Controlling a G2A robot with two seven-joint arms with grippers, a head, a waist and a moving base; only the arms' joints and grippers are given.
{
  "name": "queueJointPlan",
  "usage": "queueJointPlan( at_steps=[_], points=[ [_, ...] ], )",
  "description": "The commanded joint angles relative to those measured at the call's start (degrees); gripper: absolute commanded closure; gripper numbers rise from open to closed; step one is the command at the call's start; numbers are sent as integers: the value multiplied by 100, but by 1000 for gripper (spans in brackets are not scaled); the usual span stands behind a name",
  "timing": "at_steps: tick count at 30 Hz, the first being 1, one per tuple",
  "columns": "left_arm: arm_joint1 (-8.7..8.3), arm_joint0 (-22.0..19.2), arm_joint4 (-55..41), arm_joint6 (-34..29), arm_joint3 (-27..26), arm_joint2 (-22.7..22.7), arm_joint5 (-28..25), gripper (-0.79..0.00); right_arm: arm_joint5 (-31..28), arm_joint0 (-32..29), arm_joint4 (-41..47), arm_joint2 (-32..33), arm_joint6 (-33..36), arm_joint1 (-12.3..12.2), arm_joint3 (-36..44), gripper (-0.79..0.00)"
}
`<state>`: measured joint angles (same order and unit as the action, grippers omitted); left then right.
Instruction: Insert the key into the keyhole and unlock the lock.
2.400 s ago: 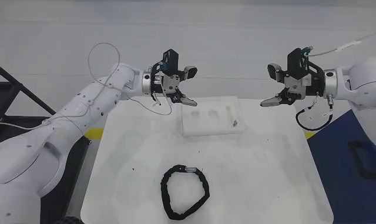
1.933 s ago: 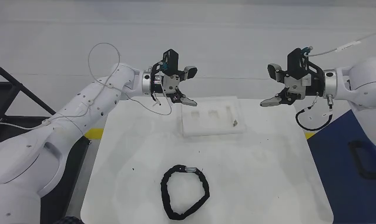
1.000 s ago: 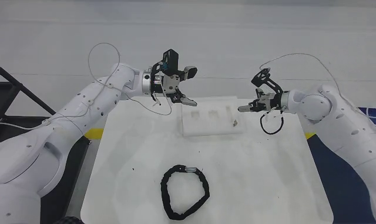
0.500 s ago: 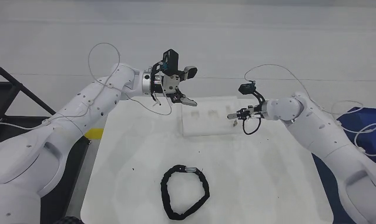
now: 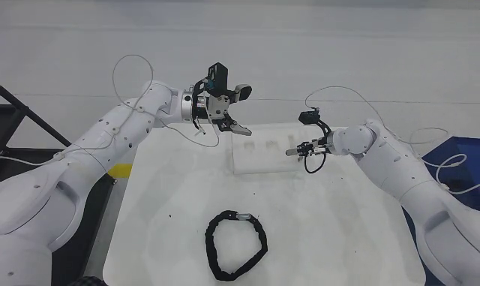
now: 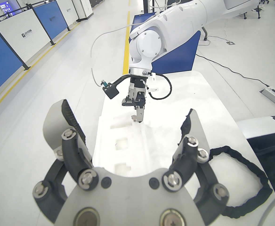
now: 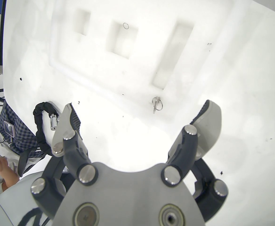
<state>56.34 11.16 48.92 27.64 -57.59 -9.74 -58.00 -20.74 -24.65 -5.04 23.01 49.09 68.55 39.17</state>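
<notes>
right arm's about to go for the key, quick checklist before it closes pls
1. Right gripper open: ok, fingers spread wide.
2. Key free to grab: ok, it lies on the foam tray beside the long recess, with nothing on it.
3. Key between the fingers: not ok, it lies just past the fingertips.
4. Left gripper free for the lock: ok, open and empty.
5. Lock clear on the table: ok, apart from the tray.
6. Lock cylinder facing a reachable way: cannot tell.
</notes>
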Motion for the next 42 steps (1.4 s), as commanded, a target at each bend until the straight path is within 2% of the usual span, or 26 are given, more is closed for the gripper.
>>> queueJointPlan(
  at_steps=[1,9,13,20,24,27,30,32,42],
  points=[
    [0,0,0,0,0,0,0,-785,0,0,-1,0,0,0,0,-785],
    [0,0,0,0,0,0,0,-785,69,-59,-14,32,-83,-2,86,-785],
    [0,0,0,0,0,0,0,-785,301,-70,-191,15,217,26,325,-785],
    [0,0,0,0,0,0,0,-785,790,-102,-595,-61,331,152,504,-785],
    [0,0,0,0,0,0,0,-785,795,-135,-624,-34,310,221,322,-785],
    [0,0,0,0,0,0,0,-785,858,-111,-727,-46,332,278,238,-668],
    [0,0,0,0,0,0,0,-785,940,-83,-846,-54,334,339,166,-493],
    [0,0,0,0,0,0,0,-785,1025,-65,-951,-59,321,381,118,-409],
    [0,0,0,0,0,0,0,-785,1349,-56,-1214,-5,421,506,5,-271]
  ],
)
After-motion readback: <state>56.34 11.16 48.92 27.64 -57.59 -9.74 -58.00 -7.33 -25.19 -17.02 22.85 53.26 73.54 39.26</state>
